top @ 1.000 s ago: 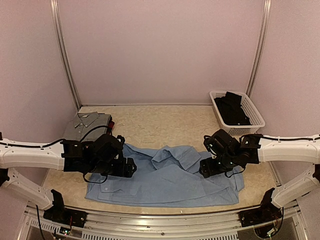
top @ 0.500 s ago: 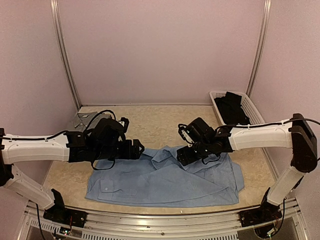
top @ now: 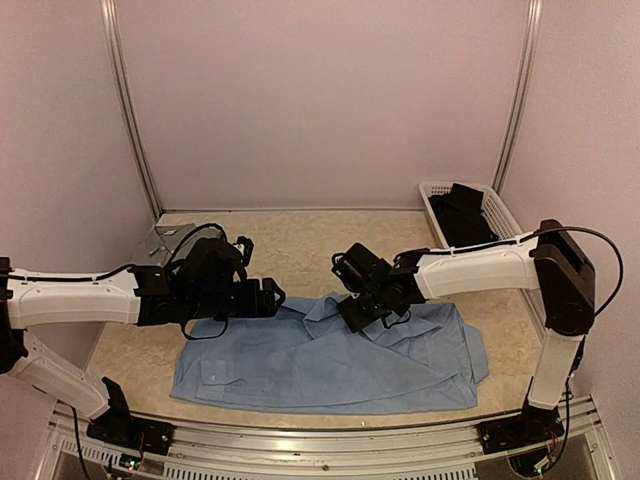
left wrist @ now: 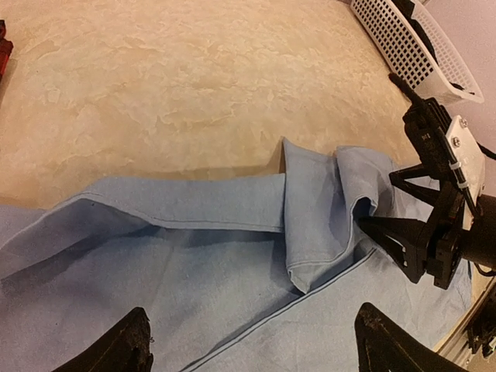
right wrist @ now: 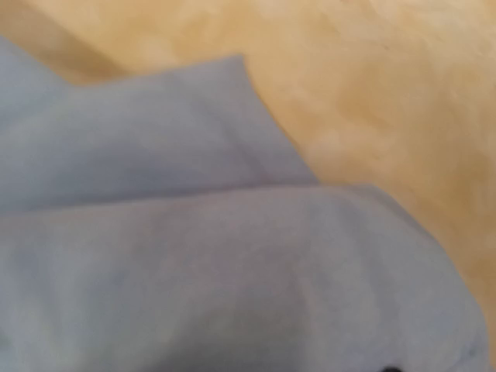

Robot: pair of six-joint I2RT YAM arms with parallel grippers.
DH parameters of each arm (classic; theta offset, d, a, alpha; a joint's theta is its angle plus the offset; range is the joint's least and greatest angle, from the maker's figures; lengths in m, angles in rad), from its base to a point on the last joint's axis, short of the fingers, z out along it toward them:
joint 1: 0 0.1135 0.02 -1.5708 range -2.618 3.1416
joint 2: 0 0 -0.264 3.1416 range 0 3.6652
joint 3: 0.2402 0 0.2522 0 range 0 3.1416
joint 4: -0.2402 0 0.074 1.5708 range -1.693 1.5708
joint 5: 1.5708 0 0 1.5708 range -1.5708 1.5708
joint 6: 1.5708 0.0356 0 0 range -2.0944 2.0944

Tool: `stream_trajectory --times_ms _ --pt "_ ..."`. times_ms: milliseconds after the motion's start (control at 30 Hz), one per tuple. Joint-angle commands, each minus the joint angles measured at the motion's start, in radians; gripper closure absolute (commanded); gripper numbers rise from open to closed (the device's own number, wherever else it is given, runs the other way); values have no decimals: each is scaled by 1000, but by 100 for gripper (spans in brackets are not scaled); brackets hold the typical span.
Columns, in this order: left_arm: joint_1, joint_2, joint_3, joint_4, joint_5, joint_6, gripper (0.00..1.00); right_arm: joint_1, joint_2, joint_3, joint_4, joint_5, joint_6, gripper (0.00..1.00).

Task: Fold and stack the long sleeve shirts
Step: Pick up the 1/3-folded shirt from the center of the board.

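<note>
The large light blue shirt (top: 320,365) lies spread across the front of the table, its collar and a folded flap bunched near the middle. My left gripper (top: 272,298) is open and empty, hovering over the shirt's upper left part (left wrist: 194,256). My right gripper (top: 352,312) is at the bunched flap; in the left wrist view its two fingers (left wrist: 380,231) stand apart around the fold's edge. Blurred blue cloth (right wrist: 232,271) fills the lower and left part of the right wrist view. The grey shirt (top: 150,245) lies folded at the back left, mostly behind my left arm. A red edge of the plaid shirt (left wrist: 3,50) shows beside it.
A white mesh basket (top: 512,235) with dark clothing (top: 465,215) stands at the back right, also visible in the left wrist view (left wrist: 395,54). Bare beige tabletop (top: 300,250) lies behind the blue shirt. Pale walls close in the back and both sides.
My right arm has swung left from the shirt's right side to the bunched flap at the middle. My left gripper has moved right and back, over the shirt's upper left.
</note>
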Motion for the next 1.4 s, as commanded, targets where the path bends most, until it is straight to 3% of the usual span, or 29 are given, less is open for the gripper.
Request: stream_trajectory --times_ms 0,400,633,933,1367 --pt "11 -2 -17 38 15 -5 14 23 33 43 -116 175 11 36" --pt "52 17 -27 50 17 31 14 9 -78 84 -274 382 28 99" --pt "125 56 6 41 76 77 14 -76 -217 177 -412 493 -20 100" --pt "228 86 7 25 212 76 13 -171 -388 210 -472 578 -87 100" --pt "313 184 43 50 327 60 11 -207 -434 309 -548 590 -130 100"
